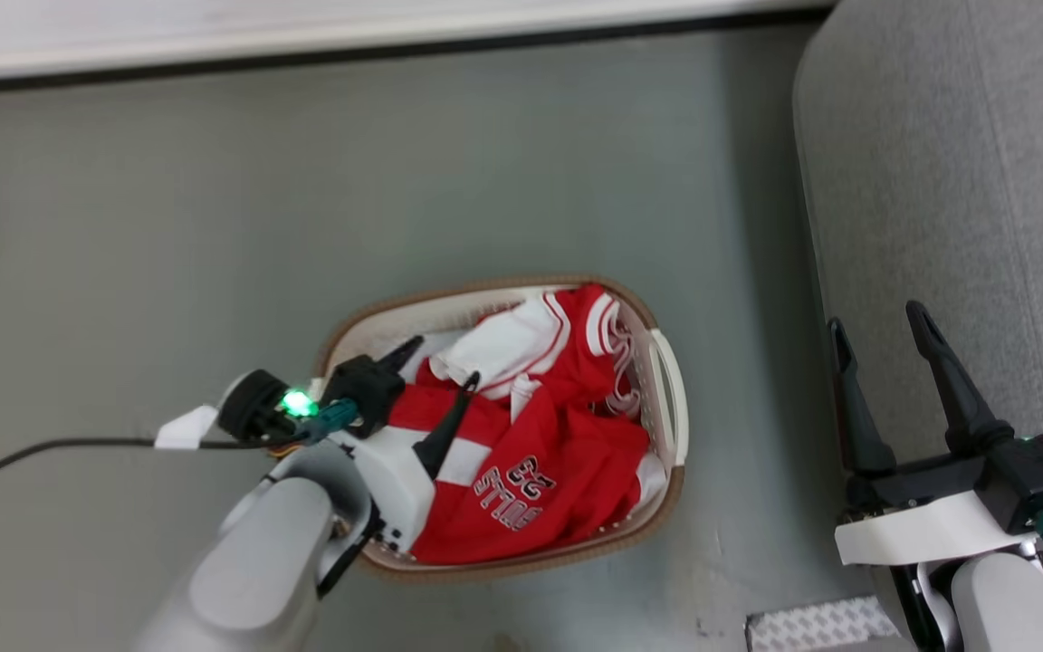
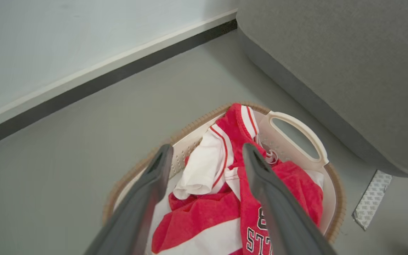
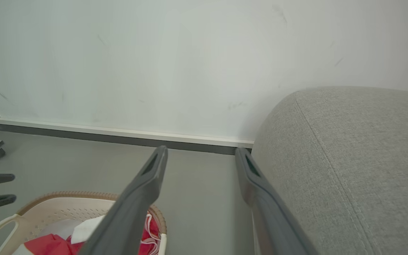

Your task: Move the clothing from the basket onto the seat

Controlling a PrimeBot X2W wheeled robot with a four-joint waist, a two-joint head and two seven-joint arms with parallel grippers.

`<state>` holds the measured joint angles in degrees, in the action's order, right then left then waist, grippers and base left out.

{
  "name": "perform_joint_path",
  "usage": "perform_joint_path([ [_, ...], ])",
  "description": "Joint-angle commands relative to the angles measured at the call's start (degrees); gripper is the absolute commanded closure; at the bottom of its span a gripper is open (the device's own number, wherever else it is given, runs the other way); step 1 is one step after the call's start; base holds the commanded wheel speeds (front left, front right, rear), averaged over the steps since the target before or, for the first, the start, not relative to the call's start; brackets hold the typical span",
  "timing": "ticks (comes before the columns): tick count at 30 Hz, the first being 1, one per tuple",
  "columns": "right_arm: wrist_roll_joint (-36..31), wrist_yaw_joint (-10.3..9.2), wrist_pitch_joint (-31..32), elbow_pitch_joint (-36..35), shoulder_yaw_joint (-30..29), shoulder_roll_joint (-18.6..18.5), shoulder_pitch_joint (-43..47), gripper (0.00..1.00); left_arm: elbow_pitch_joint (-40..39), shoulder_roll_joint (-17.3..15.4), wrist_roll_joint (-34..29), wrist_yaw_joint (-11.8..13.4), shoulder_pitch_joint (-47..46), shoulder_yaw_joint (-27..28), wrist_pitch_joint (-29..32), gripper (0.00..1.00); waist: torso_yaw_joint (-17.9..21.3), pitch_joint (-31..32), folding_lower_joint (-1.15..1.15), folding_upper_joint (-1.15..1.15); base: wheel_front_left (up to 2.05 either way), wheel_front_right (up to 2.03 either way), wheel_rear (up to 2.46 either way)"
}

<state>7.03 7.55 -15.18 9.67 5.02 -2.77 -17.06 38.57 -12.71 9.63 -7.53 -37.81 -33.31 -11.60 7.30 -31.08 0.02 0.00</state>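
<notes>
Low at frame centre, the clothing (image 1: 567,453) is lying crumpled in the basket (image 1: 669,380), the left gripper (image 1: 445,359) hovering spread above it. Pinching only a loose fold would be risking a slip.

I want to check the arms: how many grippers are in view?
2. The left gripper is above the jersey in the basket; the right gripper is by the sofa. Both are open.

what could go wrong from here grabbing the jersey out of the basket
The open left gripper hovers over the bunched jersey; it may pinch only one fold, so the rest could trail and snag the basket handle. The open right gripper sits at the sofa edge, possibly in the carry path.
</notes>
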Motion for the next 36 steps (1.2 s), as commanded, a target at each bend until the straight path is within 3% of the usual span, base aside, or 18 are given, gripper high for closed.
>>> perform_joint_path([
  [1, 0.4, -0.12, 0.0, -0.6, 0.0, -0.2, -1.0, 0.0, 0.8, -0.1, 3.5, 0.1, -1.5, -2.6, 0.8, 0.0, 1.3, -2.9, -0.02, 0.0, 0.0, 0.0, 0.0],
  [10, 0.3, -0.12, 0.0, -2.7, -0.3, -0.2, -3.4, 0.0, 1.0, -1.5, 17.1, 0.1, -7.6, -17.1, 2.1, 0.0, 1.3, -8.9, -0.02, 0.0, 0.0, 0.0, 0.0],
  [25, -0.3, -0.12, 0.0, -5.9, 0.6, -0.2, -6.6, 0.0, 6.1, -1.6, 29.9, 0.1, -14.2, -30.0, 1.3, 0.0, 2.0, -15.8, -0.02, 0.0, 0.0, 0.0, 0.0],
  [36, 0.2, -0.12, 0.0, -8.0, 0.8, -0.2, -7.0, 0.0, 8.4, -3.5, 34.4, 0.1, -20.1, -36.9, 0.0, 0.0, 3.0, -20.8, -0.02, 0.0, 0.0, 0.0, 0.0],
])
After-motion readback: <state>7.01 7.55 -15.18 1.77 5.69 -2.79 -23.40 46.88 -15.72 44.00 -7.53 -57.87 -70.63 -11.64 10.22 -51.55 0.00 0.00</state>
